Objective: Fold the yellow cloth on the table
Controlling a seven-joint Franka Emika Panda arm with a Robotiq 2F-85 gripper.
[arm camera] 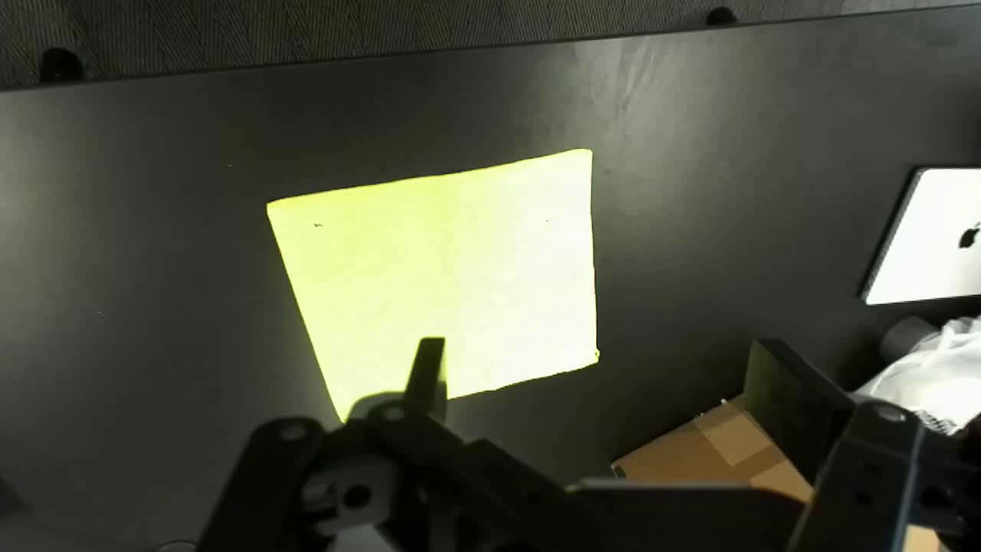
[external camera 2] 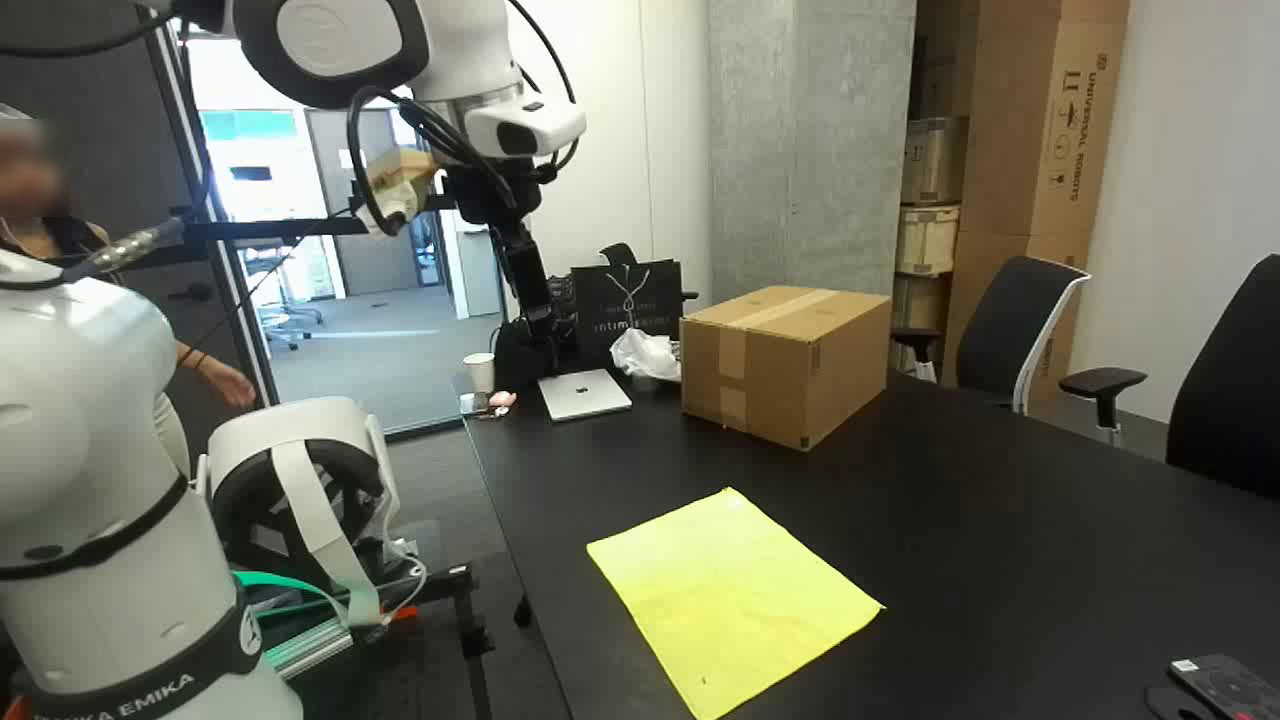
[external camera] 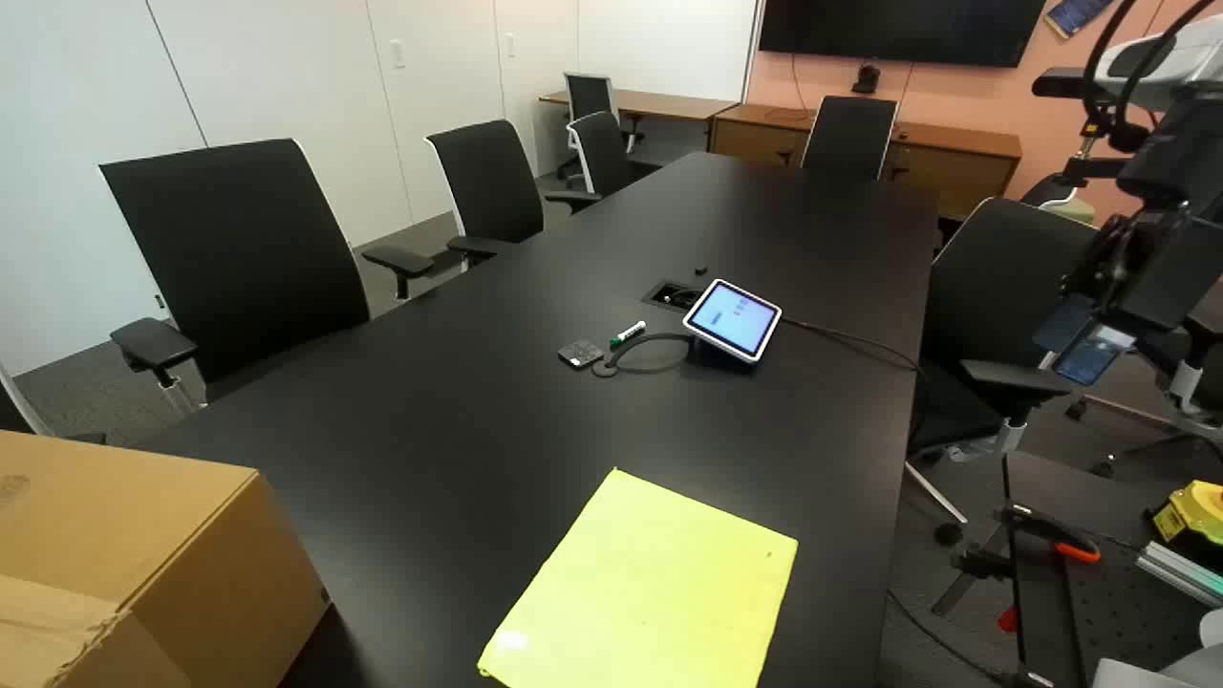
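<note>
The yellow cloth lies spread flat on the black table in both exterior views [external camera: 650, 583] [external camera 2: 735, 600]. It is a rough square with straight edges and small dark marks near one edge. The whole cloth except one corner area also shows in the wrist view [arm camera: 452, 284], where a gripper finger covers part of its lower edge. My gripper [arm camera: 598, 345] is open, its two fingers wide apart with nothing between them. In an exterior view the gripper [external camera 2: 540, 325] hangs well above table height, pointing down, apart from the cloth.
A cardboard box [external camera 2: 785, 365] stands on the table [external camera 2: 1000, 560] near the cloth. A silver laptop [external camera 2: 585, 395], a white plastic bag [external camera 2: 645, 355], a black paper bag [external camera 2: 630, 295] and a cup [external camera 2: 479, 372] are beyond it. A tablet [external camera: 734, 320] and marker [external camera: 628, 333] lie further along. Chairs surround the table.
</note>
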